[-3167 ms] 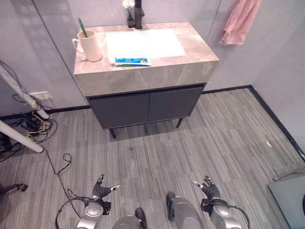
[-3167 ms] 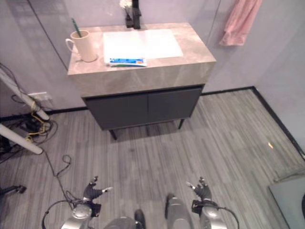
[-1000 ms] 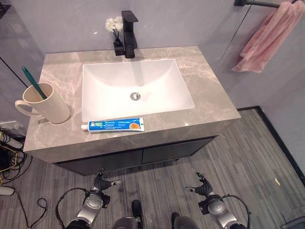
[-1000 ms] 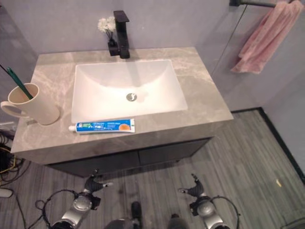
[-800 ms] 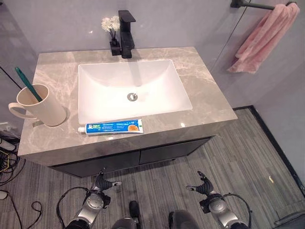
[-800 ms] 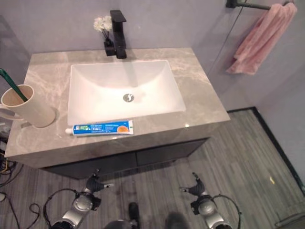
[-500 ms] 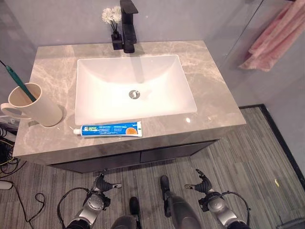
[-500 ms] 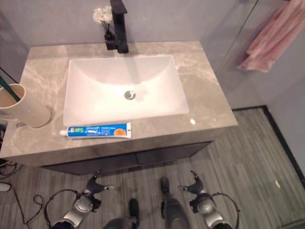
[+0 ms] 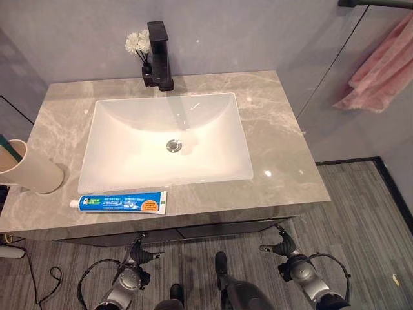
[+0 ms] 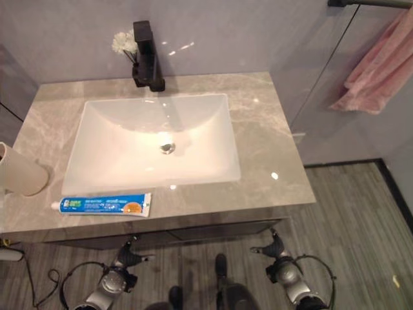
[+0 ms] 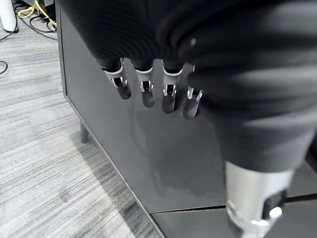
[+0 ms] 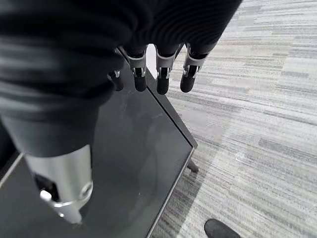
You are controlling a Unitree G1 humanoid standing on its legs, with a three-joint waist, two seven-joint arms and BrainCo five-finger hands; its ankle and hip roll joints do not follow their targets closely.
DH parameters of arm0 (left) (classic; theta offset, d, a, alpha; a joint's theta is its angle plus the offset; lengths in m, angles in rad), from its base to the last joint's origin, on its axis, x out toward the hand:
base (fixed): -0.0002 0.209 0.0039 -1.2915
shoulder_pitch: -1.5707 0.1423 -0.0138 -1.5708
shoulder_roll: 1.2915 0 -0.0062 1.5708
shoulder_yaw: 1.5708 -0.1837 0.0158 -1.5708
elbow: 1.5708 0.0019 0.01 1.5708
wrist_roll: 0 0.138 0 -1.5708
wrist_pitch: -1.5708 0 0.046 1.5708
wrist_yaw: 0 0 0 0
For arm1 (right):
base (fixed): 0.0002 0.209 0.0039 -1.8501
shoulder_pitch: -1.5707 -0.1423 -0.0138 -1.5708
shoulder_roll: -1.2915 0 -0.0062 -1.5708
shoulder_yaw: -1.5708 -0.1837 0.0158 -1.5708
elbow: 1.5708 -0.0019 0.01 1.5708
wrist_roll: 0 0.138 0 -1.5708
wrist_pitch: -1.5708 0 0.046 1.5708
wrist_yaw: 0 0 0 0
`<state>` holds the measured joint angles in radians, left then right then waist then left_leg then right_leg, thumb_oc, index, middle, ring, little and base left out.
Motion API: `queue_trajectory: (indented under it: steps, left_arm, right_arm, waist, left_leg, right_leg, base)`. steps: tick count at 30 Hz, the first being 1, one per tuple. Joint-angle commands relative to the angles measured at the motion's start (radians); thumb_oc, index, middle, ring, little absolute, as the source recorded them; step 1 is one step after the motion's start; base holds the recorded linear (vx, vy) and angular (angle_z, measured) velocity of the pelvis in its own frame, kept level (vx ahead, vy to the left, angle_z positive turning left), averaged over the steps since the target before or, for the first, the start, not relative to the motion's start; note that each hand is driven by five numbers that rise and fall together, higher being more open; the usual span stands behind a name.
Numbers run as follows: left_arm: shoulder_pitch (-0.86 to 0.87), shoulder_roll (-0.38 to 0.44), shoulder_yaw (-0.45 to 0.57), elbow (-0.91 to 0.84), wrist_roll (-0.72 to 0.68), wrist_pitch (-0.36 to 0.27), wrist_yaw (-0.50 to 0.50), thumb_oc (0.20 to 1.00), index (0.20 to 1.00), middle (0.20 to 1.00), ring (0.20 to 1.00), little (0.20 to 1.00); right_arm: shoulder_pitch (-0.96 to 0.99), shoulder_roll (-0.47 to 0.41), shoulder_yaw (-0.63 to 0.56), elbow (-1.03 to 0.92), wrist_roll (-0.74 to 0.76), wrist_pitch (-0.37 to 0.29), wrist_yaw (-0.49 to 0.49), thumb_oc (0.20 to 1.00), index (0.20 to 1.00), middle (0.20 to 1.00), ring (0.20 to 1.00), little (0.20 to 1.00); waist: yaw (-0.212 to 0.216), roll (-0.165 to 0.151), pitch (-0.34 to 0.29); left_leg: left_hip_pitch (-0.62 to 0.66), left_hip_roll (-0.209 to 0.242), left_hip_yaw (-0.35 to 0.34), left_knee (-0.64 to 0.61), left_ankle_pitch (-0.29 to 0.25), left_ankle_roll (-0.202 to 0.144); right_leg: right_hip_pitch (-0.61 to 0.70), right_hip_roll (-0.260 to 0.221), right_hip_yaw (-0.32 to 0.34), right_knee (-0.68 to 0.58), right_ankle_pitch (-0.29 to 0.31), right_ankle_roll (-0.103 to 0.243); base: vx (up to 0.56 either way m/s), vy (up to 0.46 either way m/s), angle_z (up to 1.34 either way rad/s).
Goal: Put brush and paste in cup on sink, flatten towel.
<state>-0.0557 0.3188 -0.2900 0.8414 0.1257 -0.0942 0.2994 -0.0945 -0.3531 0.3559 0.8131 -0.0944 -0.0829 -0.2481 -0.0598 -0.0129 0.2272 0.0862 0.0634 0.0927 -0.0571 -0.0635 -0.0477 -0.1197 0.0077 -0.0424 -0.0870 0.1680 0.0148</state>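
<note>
Paste lies on the counter's near edge, right of the cup. We keep both hands low, fingers loose, empty.

I see a grey stone counter with pale veins, smooth and shiny, with small light spots on it. The white sink looks like glossy china, and its drain is shiny metal. The tap is matt black metal. The cup looks like smooth cream china. The paste tube is shiny blue plastic. The pink towel is soft, fuzzy cloth. The cabinet door is dark, smooth and a bit shiny. The floor is grey and streaky like matt wood planks
</note>
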Motion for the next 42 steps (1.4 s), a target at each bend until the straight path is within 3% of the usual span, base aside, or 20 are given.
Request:
queue_trajectory:
  steps: [1, 6, 9, 11, 12, 14, 18, 21, 25, 31, 35, 42]
  left_arm:
    - [-0.028, 0.020, -0.023, -0.020, 0.018, -0.037, 0.014, 1.000, 1.000, 1.000, 1.000, 1.000]
    - [-0.028, 0.050, -0.029, -0.049, 0.058, -0.041, 0.004, 1.000, 1.000, 1.000, 1.000, 1.000]
    - [-0.022, 0.053, -0.016, -0.045, 0.050, -0.043, 0.009, 1.000, 1.000, 1.000, 1.000, 1.000]
    - [-0.021, 0.048, -0.019, -0.046, 0.051, -0.042, 0.009, 1.000, 1.000, 1.000, 1.000, 1.000]
    - [-0.028, 0.038, -0.025, -0.027, 0.057, -0.043, 0.019, 1.000, 1.000, 1.000, 1.000, 1.000]
    - [-0.028, 0.034, -0.034, -0.009, 0.062, -0.039, 0.026, 1.000, 1.000, 1.000, 1.000, 1.000]
    - [-0.027, 0.046, -0.051, -0.019, 0.100, -0.033, 0.035, 1.000, 1.000, 1.000, 1.000, 1.000]
    - [-0.025, 0.049, -0.049, -0.018, 0.098, -0.035, 0.040, 1.000, 1.000, 1.000, 1.000, 1.000]
    - [-0.029, 0.073, -0.038, -0.022, 0.099, -0.036, 0.057, 1.000, 1.000, 1.000, 1.000, 1.000]
    - [-0.018, 0.092, -0.031, -0.028, 0.117, -0.035, 0.062, 1.000, 1.000, 1.000, 1.000, 1.000]
    - [0.037, 0.118, -0.012, -0.074, 0.118, -0.035, 0.034, 1.000, 1.000, 1.000, 1.000, 1.000]
    - [0.122, 0.161, 0.021, -0.129, 0.074, -0.064, -0.012, 1.000, 1.000, 1.000, 1.000, 1.000]
  right_arm:
    - [0.000, -0.014, -0.004, -0.029, -0.025, -0.018, -0.011, 1.000, 1.000, 1.000, 1.000, 1.000]
    - [0.029, -0.051, -0.033, -0.068, -0.035, -0.027, -0.018, 1.000, 1.000, 1.000, 1.000, 1.000]
    - [0.028, -0.060, -0.028, -0.058, -0.043, -0.026, -0.012, 1.000, 1.000, 1.000, 1.000, 1.000]
    - [0.040, -0.061, -0.038, -0.051, -0.048, -0.022, -0.016, 1.000, 1.000, 1.000, 1.000, 1.000]
    - [0.041, -0.059, -0.054, -0.037, -0.034, -0.019, -0.026, 1.000, 1.000, 1.000, 1.000, 1.000]
    - [0.045, -0.062, -0.071, -0.037, -0.021, -0.023, -0.037, 1.000, 1.000, 1.000, 1.000, 1.000]
    - [0.041, -0.042, -0.084, -0.025, -0.015, -0.017, -0.055, 1.000, 1.000, 1.000, 1.000, 1.000]
    - [0.024, -0.036, -0.066, -0.010, -0.038, -0.010, -0.059, 1.000, 1.000, 1.000, 1.000, 1.000]
    - [-0.013, -0.038, -0.018, -0.017, -0.106, 0.000, -0.053, 1.000, 1.000, 1.000, 1.000, 1.000]
    - [-0.007, -0.021, -0.036, -0.015, -0.094, 0.004, -0.054, 1.000, 1.000, 1.000, 1.000, 1.000]
    - [0.002, -0.002, -0.054, 0.055, -0.045, 0.015, -0.028, 1.000, 1.000, 1.000, 1.000, 1.000]
    - [-0.033, 0.033, -0.106, 0.231, 0.089, 0.019, -0.009, 1.000, 1.000, 1.000, 1.000, 1.000]
  waist:
    - [-0.005, -0.019, -0.019]
    - [-0.025, -0.007, -0.001]
    - [-0.012, -0.008, 0.017]
    - [-0.030, -0.003, 0.010]
    - [-0.033, 0.005, 0.002]
    - [-0.037, 0.016, -0.003]
    - [-0.049, 0.041, -0.015]
    - [-0.041, 0.042, -0.015]
    - [-0.020, 0.026, -0.015]
    - [-0.016, 0.010, -0.022]
    - [0.003, -0.004, -0.029]
    - [0.041, -0.001, -0.035]
  left_leg:
    - [-0.089, -0.057, 0.018, 0.123, -0.002, 0.015]
    - [-0.156, -0.044, 0.003, 0.257, 0.042, -0.036]
    - [-0.192, -0.064, -0.065, 0.341, 0.060, -0.053]
    - [-0.176, 0.006, -0.001, 0.271, 0.065, -0.050]
    - [-0.172, 0.058, 0.019, 0.157, 0.081, -0.057]
    - [-0.178, 0.077, -0.001, 0.129, 0.109, -0.064]
    - [-0.126, 0.064, 0.035, 0.041, 0.111, -0.057]
    - [-0.107, 0.049, 0.041, 0.026, 0.104, -0.048]
    - [-0.083, 0.021, 0.068, -0.016, 0.099, -0.027]
    - [-0.074, 0.005, 0.075, -0.030, 0.088, -0.013]
    - [-0.076, 0.002, 0.064, -0.030, 0.084, -0.007]
    - [-0.101, 0.002, 0.034, -0.030, 0.096, -0.019]
  right_leg:
    - [0.030, -0.072, 0.038, 0.074, -0.112, 0.103]
    - [0.052, -0.069, 0.013, 0.046, -0.118, 0.082]
    - [0.062, -0.069, 0.017, 0.032, -0.111, 0.074]
    - [0.065, -0.087, 0.003, 0.027, -0.117, 0.084]
    - [0.061, -0.113, 0.001, 0.027, -0.121, 0.101]
    - [0.041, -0.126, 0.008, 0.046, -0.126, 0.110]
    - [0.032, -0.132, 0.038, 0.053, -0.120, 0.124]
    - [0.036, -0.138, 0.052, 0.050, -0.113, 0.128]
    - [0.025, -0.164, 0.076, 0.054, -0.091, 0.152]
    - [0.018, -0.184, 0.086, 0.051, -0.075, 0.173]
    - [0.021, -0.191, 0.079, 0.038, -0.064, 0.180]
    - [0.023, -0.205, 0.039, 0.005, -0.049, 0.183]
  base:
    - [0.00, -0.056, 0.06]
    - [-0.01, -0.097, 0.31]
    - [-0.01, -0.042, 0.14]
    - [0.02, 0.110, 0.16]
    - [0.07, 0.218, 0.57]
    - [0.06, 0.202, 0.41]
    - [0.04, 0.177, -0.35]
    - [0.02, 0.140, -0.29]
    - [0.01, 0.167, -0.16]
    - [0.00, 0.098, -0.06]
    - [0.00, 0.025, -0.01]
    - [-0.02, -0.021, 0.03]
